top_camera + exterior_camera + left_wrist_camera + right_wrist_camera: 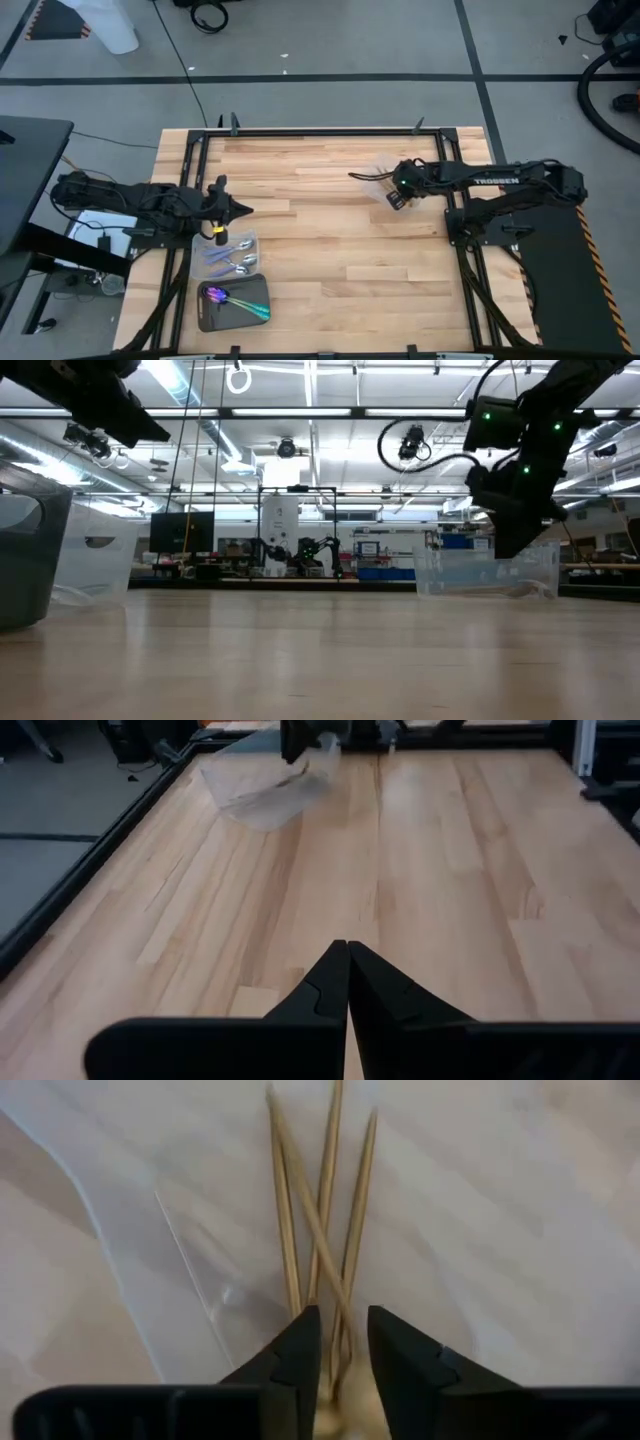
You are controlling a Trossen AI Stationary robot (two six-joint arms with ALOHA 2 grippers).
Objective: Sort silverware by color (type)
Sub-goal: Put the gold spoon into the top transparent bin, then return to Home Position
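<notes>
In the high view the right gripper (392, 189) sits right of centre, over a clear plastic tray (378, 180) on the wooden table (330, 270); its wrist view shows the two dark fingers (296, 1350) a narrow gap apart, lowered around a crossed bundle of gold utensils (320, 1220) lying in that tray; whether the fingers actually press on the gold handles cannot be told; in the low view this arm hangs at the upper right above the clear tray (487, 572). The left gripper (238, 210) is at the left edge of the table, its fingers (330, 985) pressed together with nothing between them, above bare wood. Just below it in the high view a second clear tray (231, 256) holds silver spoons (240, 264); lower still, at the lower left, a dark grey tray (233, 304) holds the iridescent purple-blue pieces (237, 300) with teal handles.
</notes>
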